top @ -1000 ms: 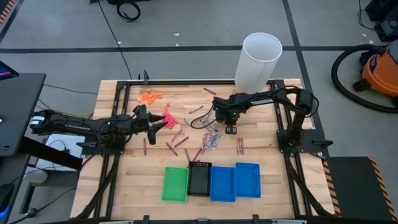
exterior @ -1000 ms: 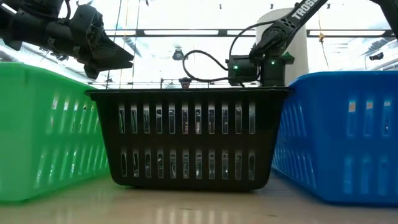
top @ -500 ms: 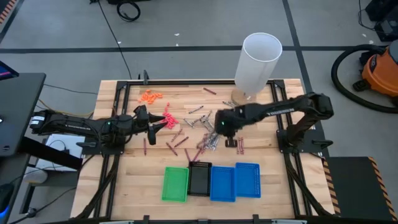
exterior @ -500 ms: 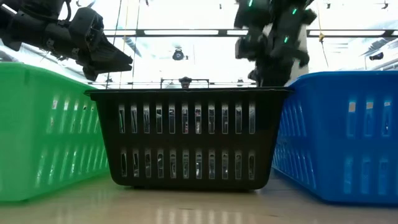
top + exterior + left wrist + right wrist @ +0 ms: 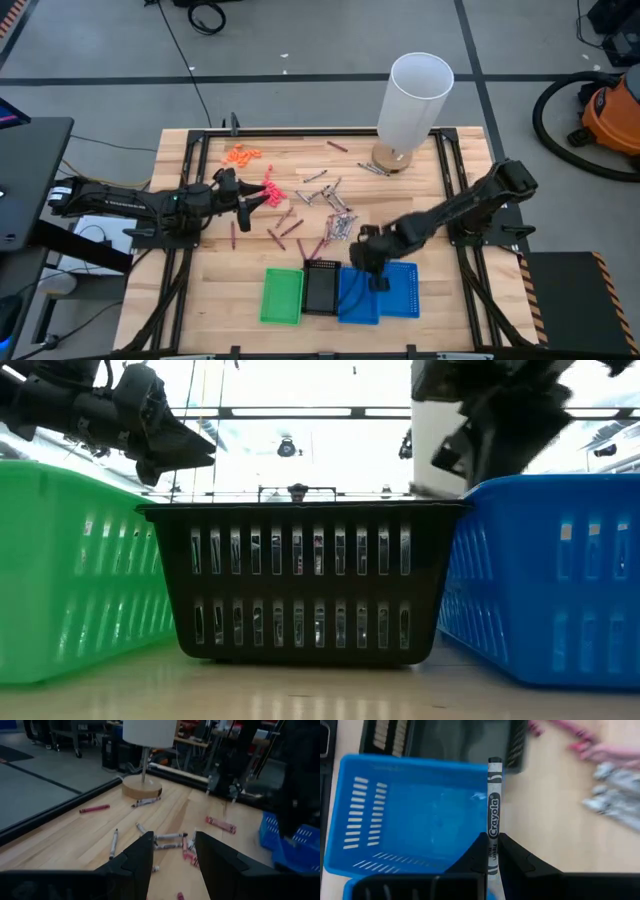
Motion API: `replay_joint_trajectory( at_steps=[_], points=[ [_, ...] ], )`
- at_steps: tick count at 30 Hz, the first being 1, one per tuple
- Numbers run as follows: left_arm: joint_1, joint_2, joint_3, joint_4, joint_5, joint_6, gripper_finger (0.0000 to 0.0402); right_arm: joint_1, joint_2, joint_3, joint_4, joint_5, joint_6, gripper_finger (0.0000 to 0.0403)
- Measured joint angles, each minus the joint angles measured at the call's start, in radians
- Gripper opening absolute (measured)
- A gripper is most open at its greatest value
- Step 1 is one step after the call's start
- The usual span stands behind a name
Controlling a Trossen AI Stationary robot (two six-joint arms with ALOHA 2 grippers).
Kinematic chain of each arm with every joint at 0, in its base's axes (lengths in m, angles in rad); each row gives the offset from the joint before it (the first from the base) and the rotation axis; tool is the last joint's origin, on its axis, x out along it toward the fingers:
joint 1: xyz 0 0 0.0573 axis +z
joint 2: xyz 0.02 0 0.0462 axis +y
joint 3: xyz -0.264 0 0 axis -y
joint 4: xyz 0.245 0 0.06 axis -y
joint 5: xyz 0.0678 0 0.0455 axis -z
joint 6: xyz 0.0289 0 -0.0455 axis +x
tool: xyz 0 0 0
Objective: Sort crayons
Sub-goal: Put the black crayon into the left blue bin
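The right gripper point(image 5: 491, 851) has its fingers pinched on 1 silvery grey crayon point(image 5: 493, 815) and hangs over the far edge of the blue tray point(image 5: 415, 820), beside the black tray point(image 5: 322, 288) — the carry-to-bin step, by the look of it. Next it likely needs to centre over the blue tray, then release. The left gripper point(image 5: 172, 851) waits above the loose crayons point(image 5: 335, 215), fingers parted — holding nothing.

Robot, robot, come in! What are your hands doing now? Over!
Right gripper shut on a grey crayon, above the blue tray. Left gripper open, waiting by the loose crayons. Nothing blocking.
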Motion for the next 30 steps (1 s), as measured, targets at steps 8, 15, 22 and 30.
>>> replay_joint_trajectory(
  at_steps=[8, 15, 22, 30],
  points=[
    [0.0, 0.0, 0.0, 0.019, 0.0, 0.001, 0.0157, 0.083, 0.084, 0.0, 0.031, 0.008, 0.15, 0.0035],
    [0.0, 0.0, 0.0, 0.017, 0.0, 0.003, 0.0157, 0.093, 0.116, 0.001, 0.025, 0.017, 0.212, 0.0049],
    [-0.004, 0.0, 0.0, -0.003, 0.0, -0.001, 0.0157, 0.09, 0.124, 0.002, 0.026, 0.002, 0.219, 0.0099],
    [-0.008, 0.0, 0.0, -0.007, 0.001, -0.01, 0.0157, 0.081, 0.12, 0.029, 0.014, -0.003, 0.216, 0.0111]
  ],
)
